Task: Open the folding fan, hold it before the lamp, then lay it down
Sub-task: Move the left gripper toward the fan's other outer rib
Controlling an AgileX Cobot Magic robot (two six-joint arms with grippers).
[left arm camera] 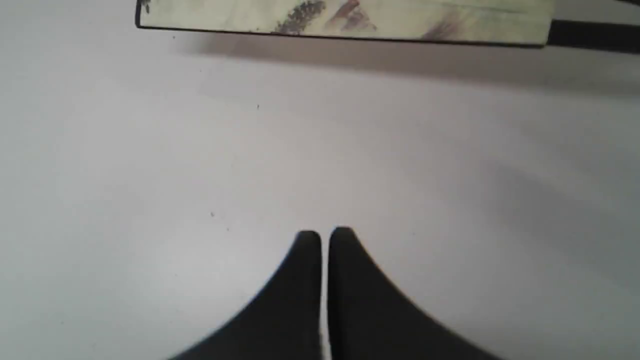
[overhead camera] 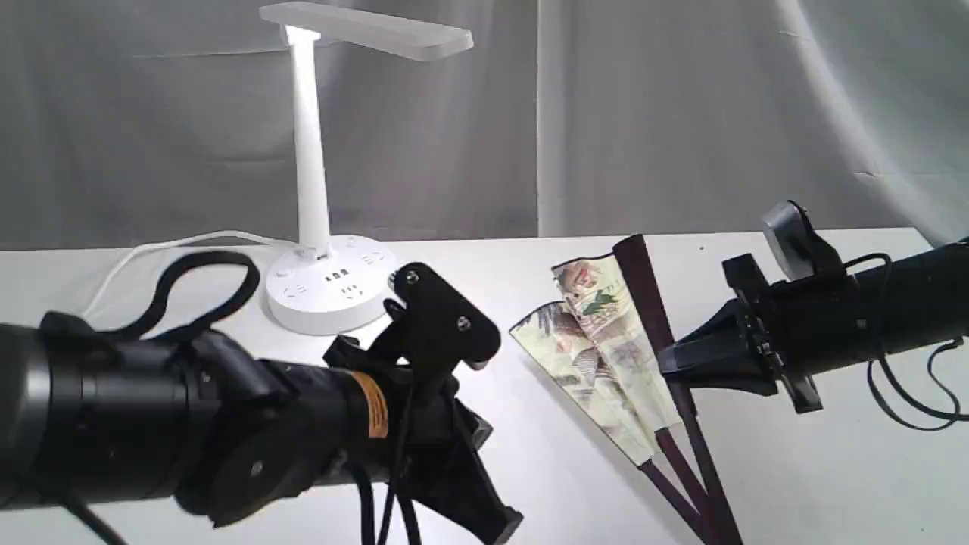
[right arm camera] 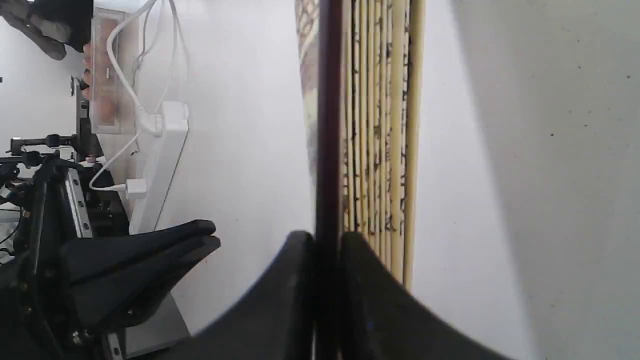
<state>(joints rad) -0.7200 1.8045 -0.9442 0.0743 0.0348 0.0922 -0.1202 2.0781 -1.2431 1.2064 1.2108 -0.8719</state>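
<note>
Exterior view: level right pincer [overhead camera: 666, 365] grips the folding fan [overhead camera: 598, 356] by its guard.

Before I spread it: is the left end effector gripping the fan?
No, the left end effector is shut on nothing, clear of the fan.

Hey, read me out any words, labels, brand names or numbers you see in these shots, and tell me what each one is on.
Nothing here can be read as text.
On the left arm, the orange sticker: print too blurred to read.
On the lamp, the round base: socket markings only, too small to read.
On the folding fan: painted scenery, no legible writing.
</note>
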